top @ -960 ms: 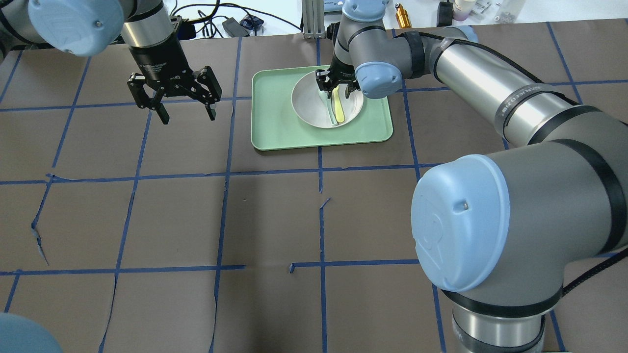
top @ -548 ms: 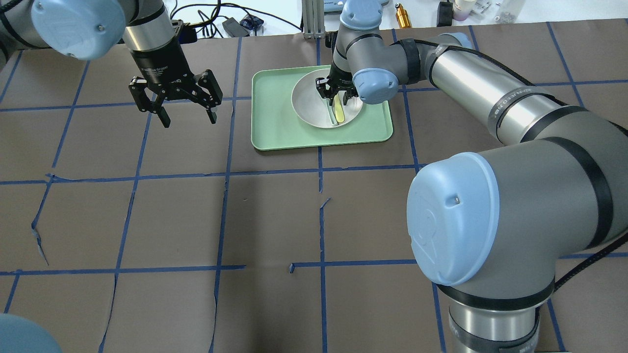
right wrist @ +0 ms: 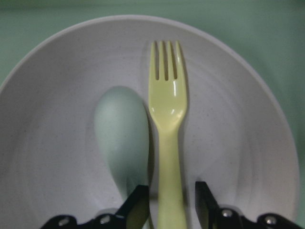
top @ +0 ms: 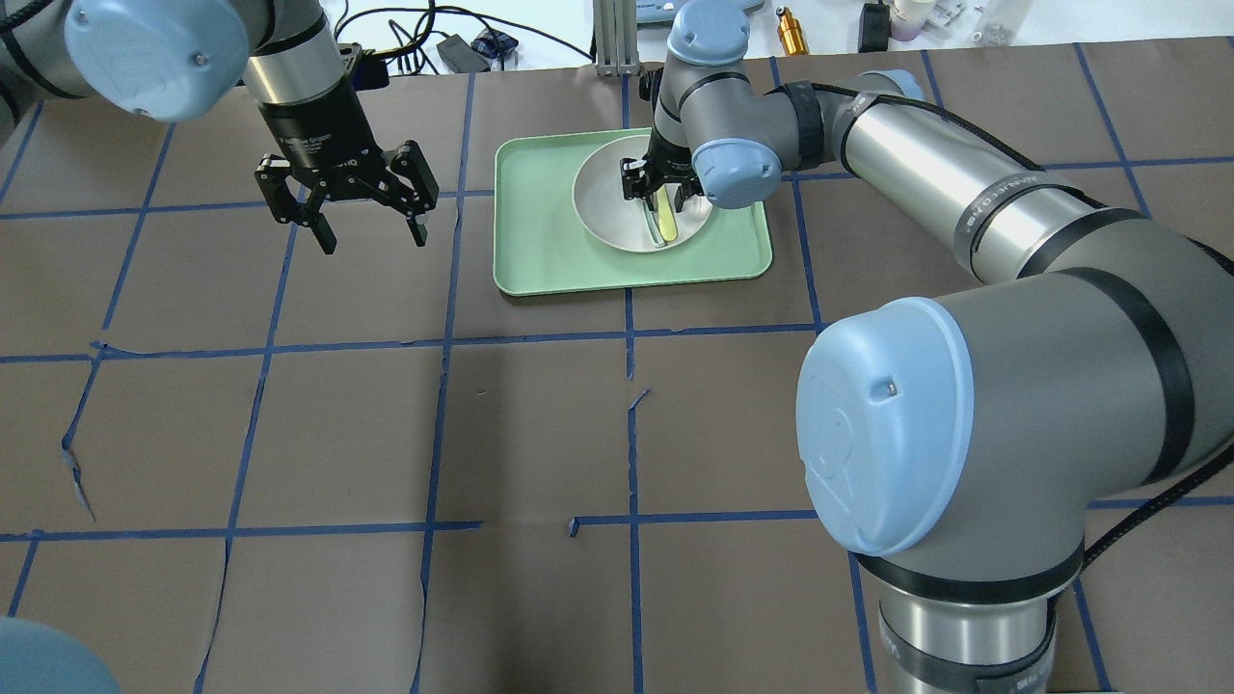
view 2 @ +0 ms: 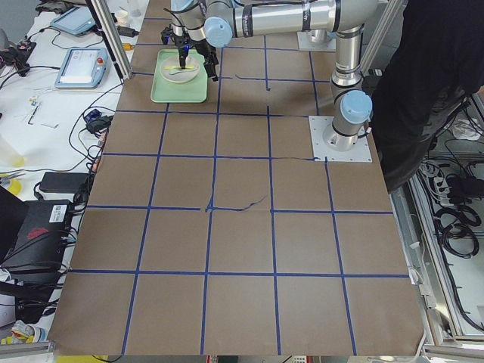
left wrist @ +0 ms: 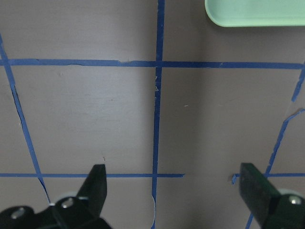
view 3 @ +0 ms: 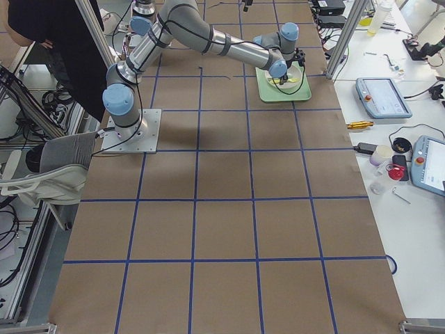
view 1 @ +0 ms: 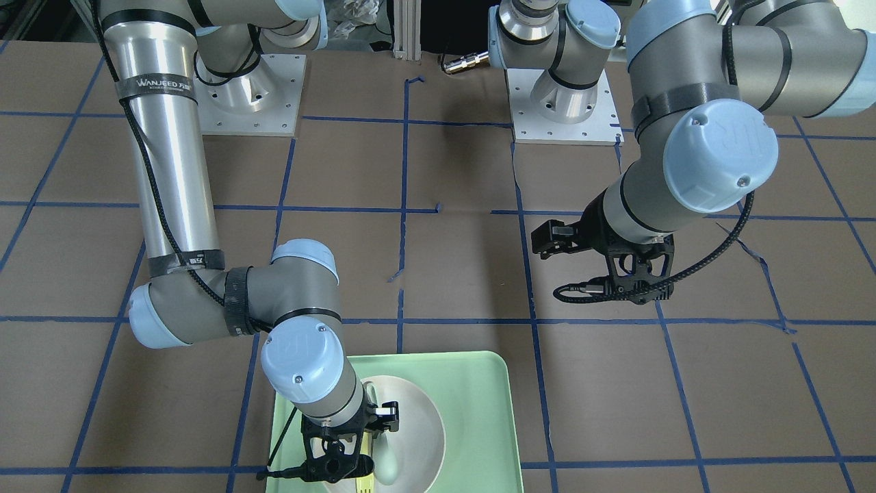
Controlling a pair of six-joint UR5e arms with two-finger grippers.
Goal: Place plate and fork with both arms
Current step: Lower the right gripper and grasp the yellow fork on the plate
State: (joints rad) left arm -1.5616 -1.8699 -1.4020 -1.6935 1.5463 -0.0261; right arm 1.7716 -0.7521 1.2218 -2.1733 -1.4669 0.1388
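Observation:
The white plate (top: 607,207) sits on the mint-green tray (top: 540,241) at the far middle of the table. The pale-yellow fork (right wrist: 167,109) lies in the plate next to a pale grey-green spoon (right wrist: 121,138). The fork also shows in the overhead view (top: 665,220). My right gripper (top: 656,193) is low over the plate. In the right wrist view (right wrist: 171,210) its jaws straddle the fork's handle with a thin gap on each side. My left gripper (top: 371,226) is open and empty above bare table, left of the tray.
The table is brown paper with a blue tape grid. The tray's corner shows at the top of the left wrist view (left wrist: 252,12). Cables and small items (top: 791,29) lie beyond the table's far edge. A person (view 2: 431,83) stands beside the robot's base.
My right gripper has come lower over the plate and its jaws have narrowed around the fork's handle. My left gripper has barely moved.

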